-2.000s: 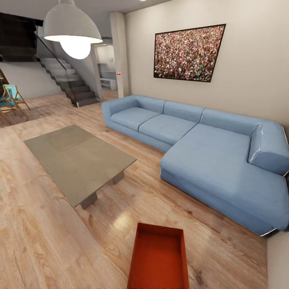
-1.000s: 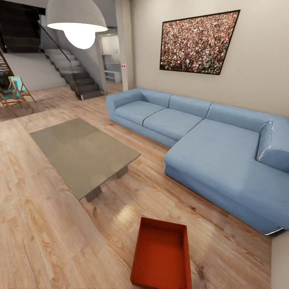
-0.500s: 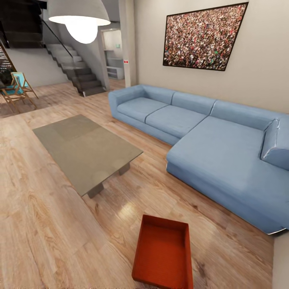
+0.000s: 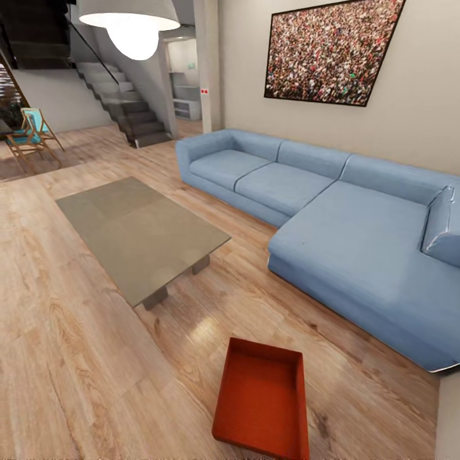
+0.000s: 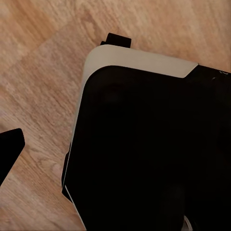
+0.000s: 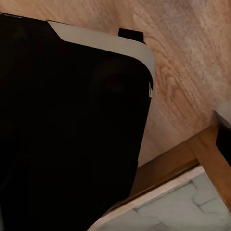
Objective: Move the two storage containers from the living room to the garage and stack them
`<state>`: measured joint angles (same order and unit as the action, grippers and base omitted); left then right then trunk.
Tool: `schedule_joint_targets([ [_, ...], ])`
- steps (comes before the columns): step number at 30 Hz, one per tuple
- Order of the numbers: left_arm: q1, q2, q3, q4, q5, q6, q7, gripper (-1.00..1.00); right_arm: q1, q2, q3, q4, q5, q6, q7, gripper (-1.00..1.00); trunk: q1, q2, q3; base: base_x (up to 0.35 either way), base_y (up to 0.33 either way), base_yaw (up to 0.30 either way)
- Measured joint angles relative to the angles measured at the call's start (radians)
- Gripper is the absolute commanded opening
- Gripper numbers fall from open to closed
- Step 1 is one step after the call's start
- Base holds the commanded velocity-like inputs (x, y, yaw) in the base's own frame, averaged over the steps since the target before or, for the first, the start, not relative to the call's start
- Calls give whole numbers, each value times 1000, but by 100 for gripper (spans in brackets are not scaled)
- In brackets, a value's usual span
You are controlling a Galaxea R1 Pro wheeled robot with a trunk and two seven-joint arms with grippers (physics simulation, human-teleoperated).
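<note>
One of the storage containers [image 4: 262, 399], an orange-red open-topped box, lies empty on the light wood plank floor [image 4: 76, 358] of the living room, low in the head view and in front of the blue corner sofa [image 4: 332, 223]. Both wrist views look down on my black, white-edged base [image 5: 144, 154] [image 6: 72, 120] over the planks. A dark piece that may be a finger [image 5: 9, 154] shows at the left wrist view's edge, and another [image 6: 224, 137] at the right wrist view's edge. Neither view shows how the jaws stand.
A low grey coffee table [image 4: 137, 233] stands left of the sofa, with bare planks between it and the container. A pale wall corner [image 4: 447, 415] is close on my right. Stairs [image 4: 121, 102], a deck chair [image 4: 32, 134] and a hanging lamp [image 4: 131, 22] are farther off.
The whole head view has shifted: sofa, table and container sit a little higher and further right in the picture. The container keeps its place on the floor.
</note>
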<state>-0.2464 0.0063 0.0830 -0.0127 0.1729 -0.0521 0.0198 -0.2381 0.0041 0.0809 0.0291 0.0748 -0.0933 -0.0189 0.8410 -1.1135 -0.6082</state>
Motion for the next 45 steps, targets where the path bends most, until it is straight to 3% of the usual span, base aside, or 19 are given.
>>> schedule_joint_targets([
  [10, 0, 0, 0, 0, 0, 0, 0, 100, 0, -3, -4, 0, -14, -7, -2, 100, 0, 0, -16, 0, 0, 6],
  [45, 0, 0, 0, 0, 0, 0, 0, 100, 0, -4, -2, 0, -4, -5, -2, 100, 0, 0, -72, 0, 0, 0],
])
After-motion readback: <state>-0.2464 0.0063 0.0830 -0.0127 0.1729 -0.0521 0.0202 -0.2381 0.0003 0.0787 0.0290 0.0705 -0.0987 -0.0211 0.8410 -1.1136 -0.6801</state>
